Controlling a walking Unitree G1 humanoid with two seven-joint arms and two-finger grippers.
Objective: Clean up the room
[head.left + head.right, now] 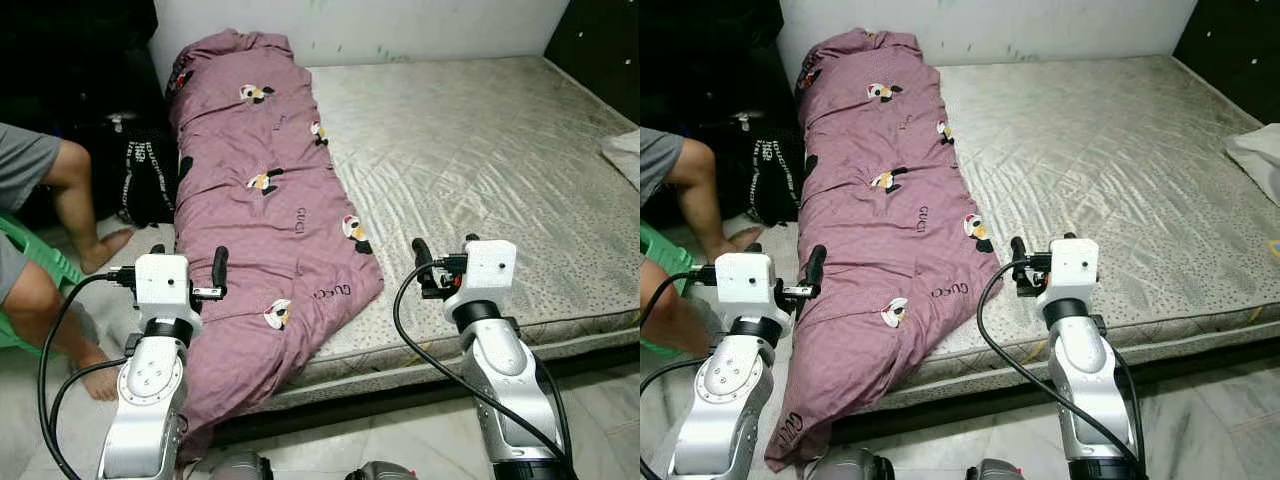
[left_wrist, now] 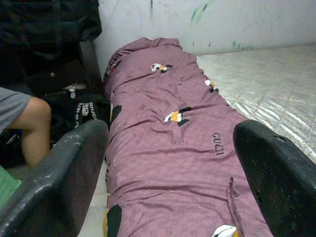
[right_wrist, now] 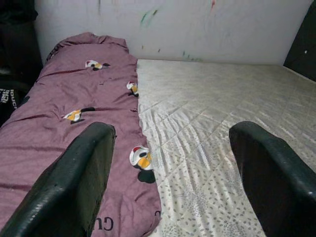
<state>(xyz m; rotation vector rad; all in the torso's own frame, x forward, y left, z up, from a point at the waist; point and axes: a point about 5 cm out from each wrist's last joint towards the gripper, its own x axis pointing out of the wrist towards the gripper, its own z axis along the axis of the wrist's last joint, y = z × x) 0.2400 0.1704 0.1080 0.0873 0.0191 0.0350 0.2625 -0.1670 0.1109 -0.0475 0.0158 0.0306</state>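
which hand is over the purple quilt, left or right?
The left hand: it hovers over the purple quilt near its lower left edge. The right hand is over the bare mattress, just beside the quilt's corner.

The bare mattress (image 1: 480,150) lies open across its middle and right, so a gripper could pass freely there. Along its left edge the long purple quilt (image 1: 260,200) takes up the strip from the wall to the near edge and spills over it. Left of the bed, a seated person's legs (image 1: 70,230) and a black bag (image 1: 150,175) crowd the floor
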